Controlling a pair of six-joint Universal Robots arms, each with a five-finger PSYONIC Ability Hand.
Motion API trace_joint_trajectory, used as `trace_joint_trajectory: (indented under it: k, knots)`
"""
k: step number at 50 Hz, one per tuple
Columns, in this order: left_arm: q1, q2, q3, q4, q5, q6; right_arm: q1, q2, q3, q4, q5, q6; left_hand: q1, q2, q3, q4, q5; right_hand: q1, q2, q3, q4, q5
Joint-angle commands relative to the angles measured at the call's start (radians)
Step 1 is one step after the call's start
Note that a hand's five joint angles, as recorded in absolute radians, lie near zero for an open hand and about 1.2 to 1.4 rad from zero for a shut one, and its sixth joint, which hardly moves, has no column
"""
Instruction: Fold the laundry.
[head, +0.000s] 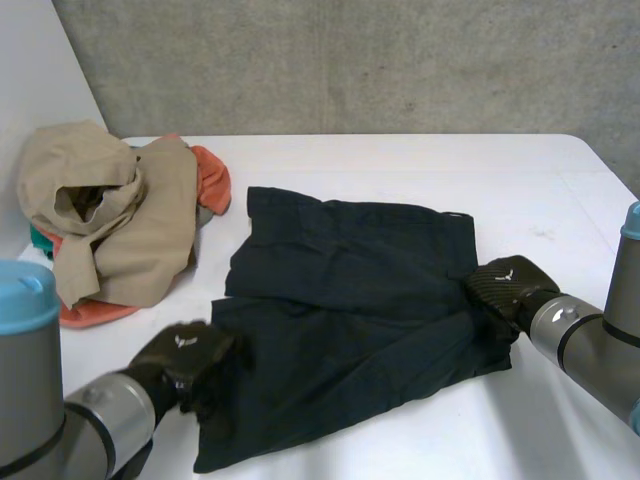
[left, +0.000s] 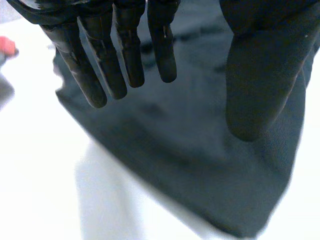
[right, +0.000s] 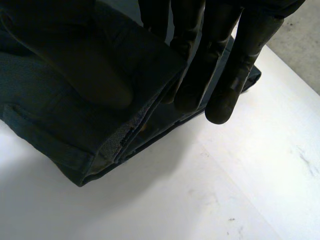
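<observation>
From the robot's own side, the head camera sits high and looks down across the whole white counter (head: 400, 160) toward the grey wall (head: 350, 60). Each wrist camera looks along its own palm, over the left hand (left: 125, 55) and the right hand (right: 235, 65), from very close (the weave shows). Both share the dark shorts (head: 350, 290) with the head view.

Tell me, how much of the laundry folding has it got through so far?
Little is finished. The dark shorts lie spread on the table, apparently doubled over once. In hand: the right hand pinches their right edge, and the left hand is open over their near left corner. Left to do: finishing that fold, then the crumpled pile of clothes beside them.
</observation>
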Motion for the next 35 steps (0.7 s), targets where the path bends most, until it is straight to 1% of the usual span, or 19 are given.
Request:
trace_joint_trajectory:
  k: [1, 4, 9, 14, 20, 23, 25, 29, 35]
  knots:
    - [-0.016, -0.036, -0.050, 0.005, -0.056, 0.012, 0.002, 0.000, 0.007, -0.019, 0.002, -0.005, 0.045, 0.050, 0.046, 0.053, 0.057, 0.418, 0.226, 0.209, 0.205, 0.233]
    - [-0.024, -0.070, -0.047, 0.005, -0.059, 0.013, 0.002, 0.001, 0.008, -0.019, 0.002, -0.005, 0.045, 0.050, 0.046, 0.053, 0.057, 0.418, 0.226, 0.209, 0.205, 0.233]
    - [-0.067, -0.117, -0.030, 0.019, -0.072, 0.013, 0.000, 0.000, 0.008, -0.019, 0.002, -0.004, 0.089, 0.093, 0.089, 0.097, 0.101, 0.418, 0.226, 0.209, 0.205, 0.233]
    - [-0.103, -0.153, -0.021, 0.091, -0.100, 0.013, 0.000, 0.000, 0.008, -0.019, 0.005, 0.002, 0.133, 0.138, 0.134, 0.141, 0.145, 0.418, 0.226, 0.209, 0.205, 0.233]
    - [-0.180, -0.153, -0.002, 0.103, -0.143, 0.013, 0.000, -0.004, 0.008, -0.013, 0.008, 0.002, 0.122, 0.126, 0.122, 0.129, 0.133, 0.418, 0.226, 0.209, 0.205, 0.233]
    - [-0.202, -0.144, 0.004, 0.102, -0.152, 0.013, 0.000, -0.002, 0.008, -0.013, 0.003, 0.002, 0.113, 0.117, 0.113, 0.120, 0.125, 0.418, 0.226, 0.209, 0.205, 0.233]
    - [-0.208, -0.101, -0.001, 0.097, -0.161, 0.013, -0.001, -0.002, 0.008, -0.013, 0.002, 0.002, 0.107, 0.111, 0.107, 0.115, 0.119, 0.418, 0.226, 0.209, 0.205, 0.233]
    - [-0.211, -0.076, -0.018, 0.095, -0.166, 0.013, 0.000, -0.002, 0.008, -0.013, 0.002, 0.002, 0.098, 0.102, 0.098, 0.106, 0.110, 0.418, 0.226, 0.209, 0.205, 0.233]
    - [-0.211, -0.113, -0.030, 0.099, -0.164, 0.013, 0.000, -0.004, 0.007, -0.014, 0.000, 0.002, 0.081, 0.085, 0.081, 0.088, 0.092, 0.418, 0.226, 0.209, 0.205, 0.233]
